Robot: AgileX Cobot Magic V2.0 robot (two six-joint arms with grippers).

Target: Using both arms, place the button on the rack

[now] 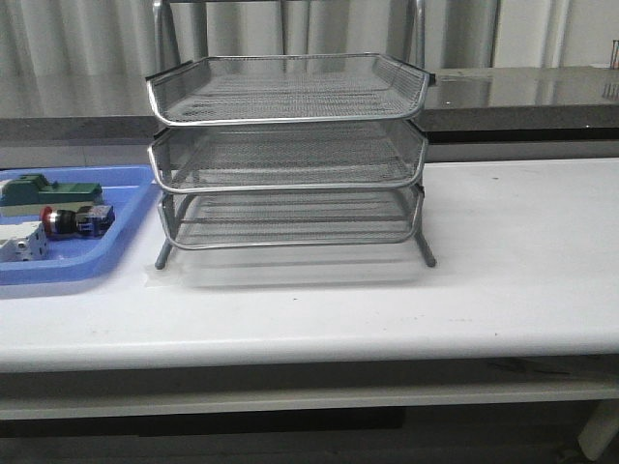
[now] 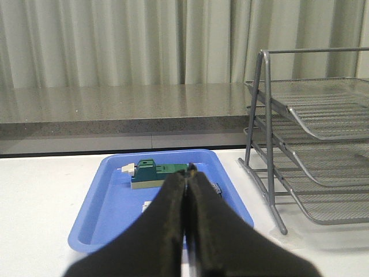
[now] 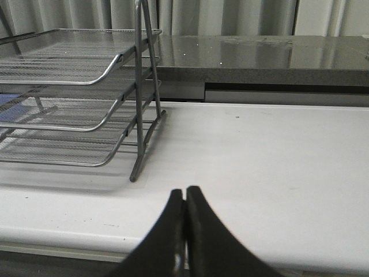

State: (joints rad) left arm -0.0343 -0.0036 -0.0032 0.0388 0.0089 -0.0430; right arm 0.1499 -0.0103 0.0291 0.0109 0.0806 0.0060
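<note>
One button [image 1: 60, 221] lies in one blue tray [image 1: 116, 246] beside one green block [image 1: 50, 191] and one white block [image 1: 21, 246]; the three-tier rack [image 1: 287, 155] stands alongside. Both grippers' jaws are closed, empty.

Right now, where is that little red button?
Front view: the button lies in the blue tray at far left, between a green block and a white block.

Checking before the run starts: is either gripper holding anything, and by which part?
Nothing is held. The left gripper and right gripper are both shut and empty; the button lies in the blue tray.
</note>
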